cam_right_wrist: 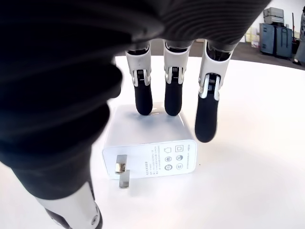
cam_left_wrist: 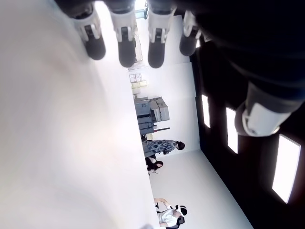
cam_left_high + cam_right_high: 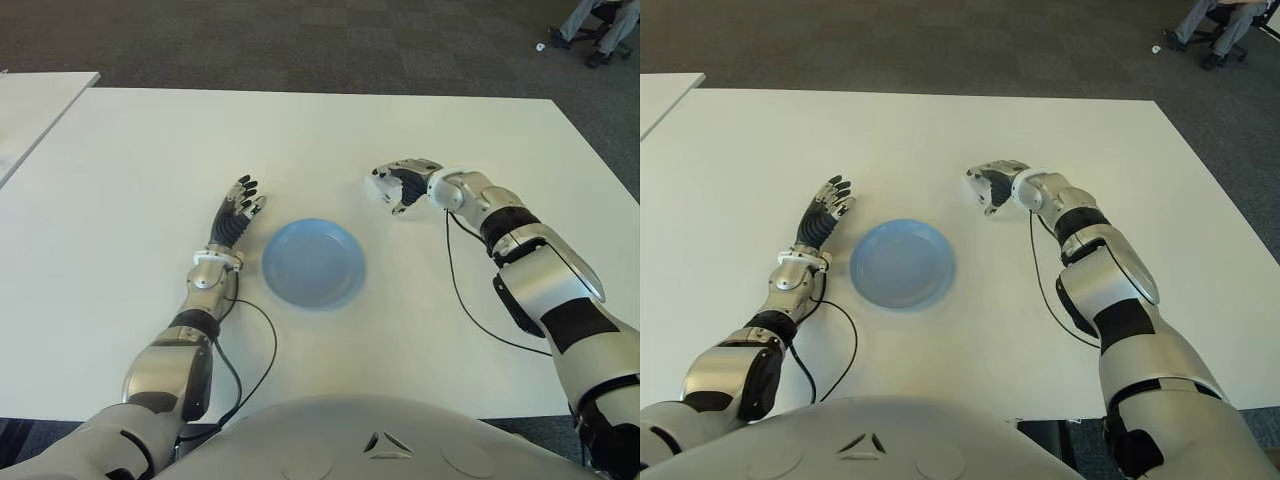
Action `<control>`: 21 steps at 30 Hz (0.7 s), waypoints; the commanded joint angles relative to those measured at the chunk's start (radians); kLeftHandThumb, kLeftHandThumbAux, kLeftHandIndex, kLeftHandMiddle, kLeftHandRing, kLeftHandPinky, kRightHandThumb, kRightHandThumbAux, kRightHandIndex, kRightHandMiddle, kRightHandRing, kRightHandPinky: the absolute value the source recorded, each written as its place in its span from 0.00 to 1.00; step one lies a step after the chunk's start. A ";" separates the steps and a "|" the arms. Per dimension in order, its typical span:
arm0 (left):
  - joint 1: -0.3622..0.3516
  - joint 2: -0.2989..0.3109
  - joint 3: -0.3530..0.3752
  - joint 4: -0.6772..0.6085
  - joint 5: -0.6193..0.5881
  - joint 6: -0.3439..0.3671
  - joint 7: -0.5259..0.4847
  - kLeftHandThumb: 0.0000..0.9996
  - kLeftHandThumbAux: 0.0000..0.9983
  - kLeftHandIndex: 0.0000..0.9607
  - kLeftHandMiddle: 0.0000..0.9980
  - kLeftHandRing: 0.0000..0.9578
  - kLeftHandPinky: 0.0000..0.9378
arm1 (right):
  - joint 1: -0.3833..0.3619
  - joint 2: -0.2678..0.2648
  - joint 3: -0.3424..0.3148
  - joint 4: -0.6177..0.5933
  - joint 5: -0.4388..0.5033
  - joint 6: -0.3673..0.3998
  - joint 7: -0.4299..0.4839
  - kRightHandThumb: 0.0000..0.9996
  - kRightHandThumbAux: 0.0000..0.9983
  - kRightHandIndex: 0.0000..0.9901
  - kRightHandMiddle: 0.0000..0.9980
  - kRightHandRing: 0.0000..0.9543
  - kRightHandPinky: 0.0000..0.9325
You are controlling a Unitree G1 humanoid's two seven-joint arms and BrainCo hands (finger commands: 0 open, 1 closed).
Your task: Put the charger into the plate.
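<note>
Toward the middle of the bench point(image 3: 130, 150), a little on my right side, I have the right hand point(image 3: 402, 184) over the charger point(image 1: 147, 140). My right wrist view shows the white block lying flat on the bench with its prongs pointing toward the camera. Two fingers point(image 1: 143, 98) touch its top far edge, a third hangs just beside it, and the thumb sits low on the near side. I judge the fingers have closed around it, so the charger is held.

The blue plate point(image 3: 313, 264) sits empty nearer the front edge, between my two hands and apart from the charger. The left hand point(image 3: 236, 214) shows just to the plate's left, fingers straight and holding nothing.

The grasp is done. Next I need to lift the block clear, carry it toward the front edge and leftward over the plate, then let go low.
</note>
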 commanded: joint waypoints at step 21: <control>0.054 -0.025 -0.016 0.052 0.019 0.053 0.013 0.00 0.47 0.04 0.15 0.15 0.15 | 0.235 -0.169 0.007 -0.139 0.031 -0.152 0.038 0.00 0.85 0.11 0.30 0.40 0.48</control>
